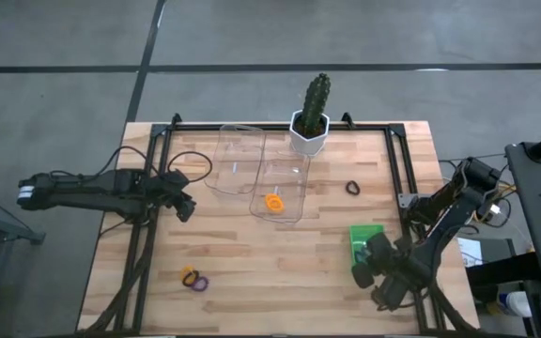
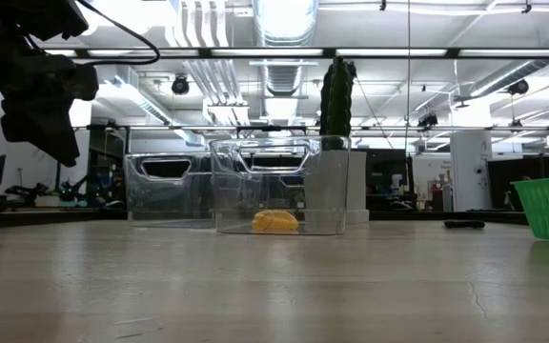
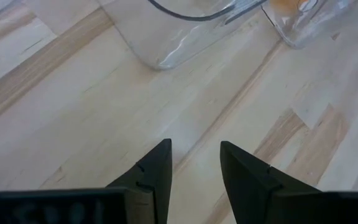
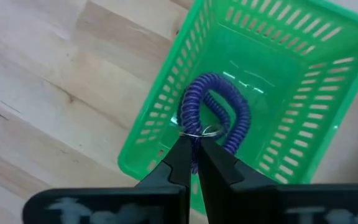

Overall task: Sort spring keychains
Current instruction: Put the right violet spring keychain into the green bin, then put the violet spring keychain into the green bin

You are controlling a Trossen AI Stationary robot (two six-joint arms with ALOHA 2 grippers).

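Observation:
A purple spring keychain [image 4: 215,102] hangs in the mouth of the green basket [image 4: 166,124], with my right gripper [image 4: 194,148] shut on it. The basket [image 1: 363,237] stands at the table's near right. An orange keychain [image 1: 272,203] lies inside the right-hand one of two clear containers [image 1: 285,174]. A black keychain [image 1: 352,188] lies on the wood farther right. Another orange and another purple keychain [image 1: 193,279] lie together near the front left. My left gripper [image 3: 194,155] hovers open over bare wood beside the left clear container [image 1: 236,158]. My right gripper pinches the purple keychain at its small metal ring [image 4: 194,132] between its two fingertips, coming from above and pointing steeply down. The coil loops out beyond the fingertips inside the basket's walls. Whether the coil touches the basket's floor, I cannot tell.
A cactus in a white pot [image 1: 310,122] stands at the far edge behind the containers. Black rails [image 1: 397,160] run along the table's sides and back. Bare wood lies between the containers and the front edge.

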